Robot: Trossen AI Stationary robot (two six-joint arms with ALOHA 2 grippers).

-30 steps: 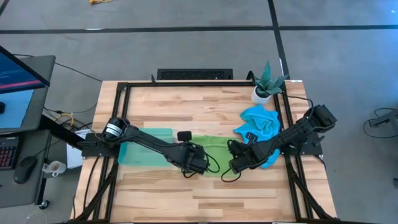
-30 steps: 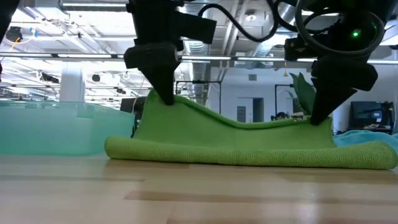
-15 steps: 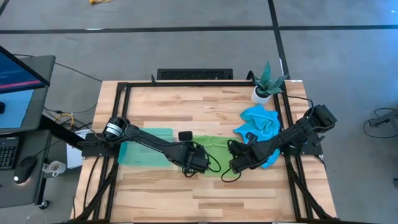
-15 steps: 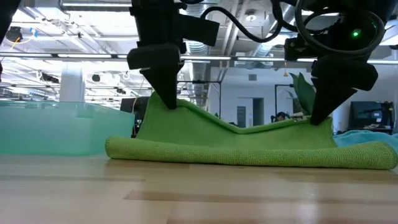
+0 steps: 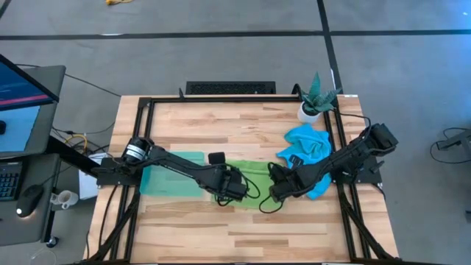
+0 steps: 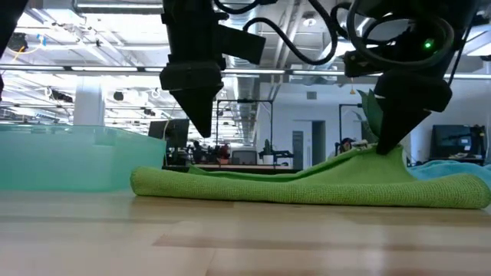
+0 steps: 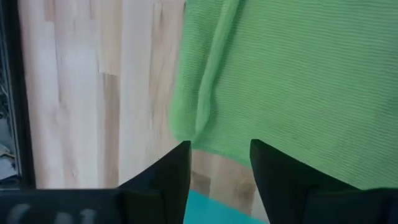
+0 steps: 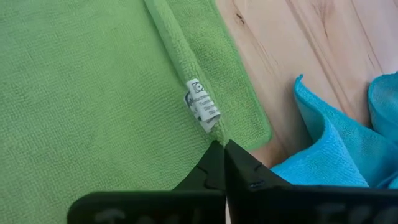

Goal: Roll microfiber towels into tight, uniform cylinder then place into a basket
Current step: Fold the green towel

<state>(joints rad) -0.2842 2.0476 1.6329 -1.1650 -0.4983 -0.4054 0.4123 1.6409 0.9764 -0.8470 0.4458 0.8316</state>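
The lime green towel (image 5: 252, 177) lies on the table's middle, its near part doubled; it also shows in the low view (image 6: 307, 184). My right gripper (image 5: 278, 191) is shut on its right end (image 6: 387, 153). My left gripper (image 6: 201, 130) hangs open just above the towel's left end and touches nothing; its fingers stand apart in the left wrist view (image 7: 221, 158). The sky blue towel (image 5: 307, 151) lies crumpled at the right. The teal basket (image 5: 165, 180) stands left of the green towel. My right gripper pinches the green towel's hemmed edge (image 8: 214, 134) between its two fingers, right beside the white label (image 8: 202, 112), near a corner. The fingers come from above, pointing down. That end is lifted (image 6: 368, 157); the towel slopes down from it to the table, slack.
A potted plant (image 5: 315, 99) stands at the far right corner. The black frame rails (image 5: 147, 125) run along the table's sides. Bare wood lies along the near edge (image 5: 243, 228) and the far side.
My left gripper has let go of the green towel's left end, which has fallen from its raised peak and now lies flat on the layer below. My right gripper keeps its end lifted and has shifted slightly toward the table's left.
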